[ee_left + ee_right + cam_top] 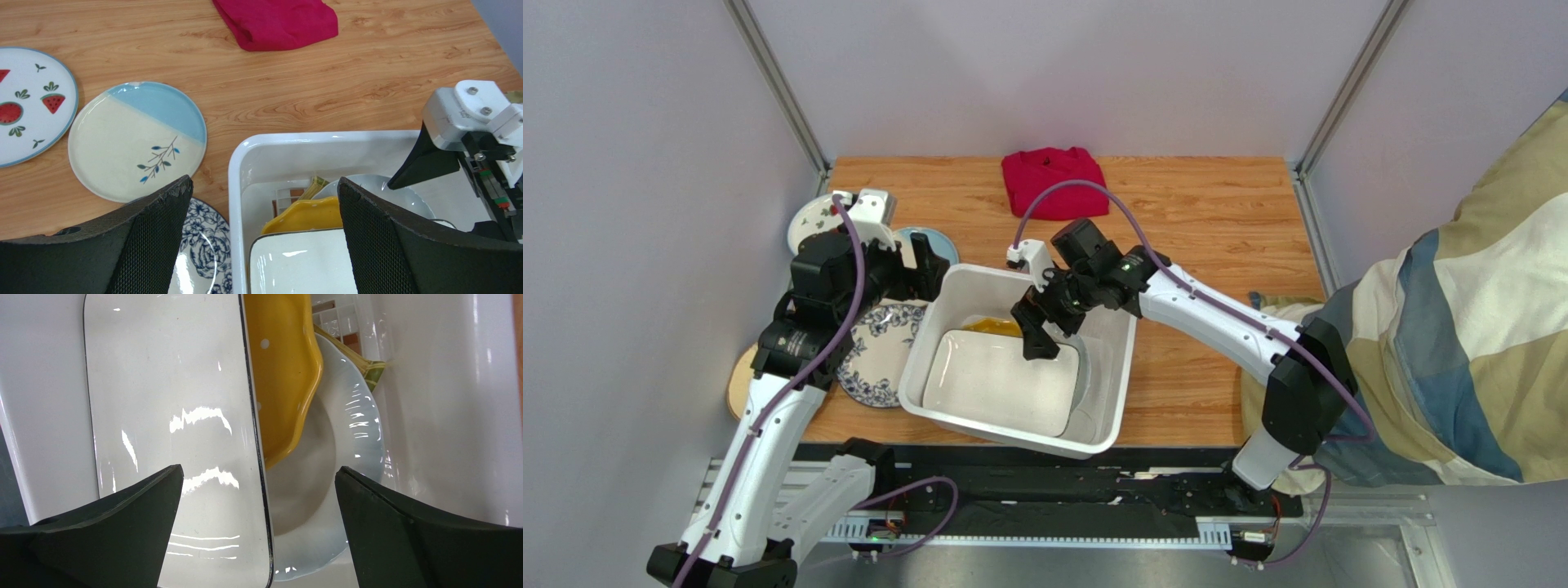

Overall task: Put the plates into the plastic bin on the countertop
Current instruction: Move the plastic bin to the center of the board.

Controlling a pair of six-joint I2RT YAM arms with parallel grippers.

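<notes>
The right pincer (pixel 258 471) hangs spread wide and empty over the white plate (pixel 172 416) in the bin (pixel 1109 392), the left pincer (pixel 263 180) is wide too, and the leaf plate (pixel 138 138) on the table (pixel 368 67) looks hard, slippery and breakable, so pinch its rim.

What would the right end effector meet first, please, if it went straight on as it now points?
Probably the edge of the white rectangular plate, topmost in the bin under the right end effector; depth is unclear, perhaps the round white plate beside it.
</notes>
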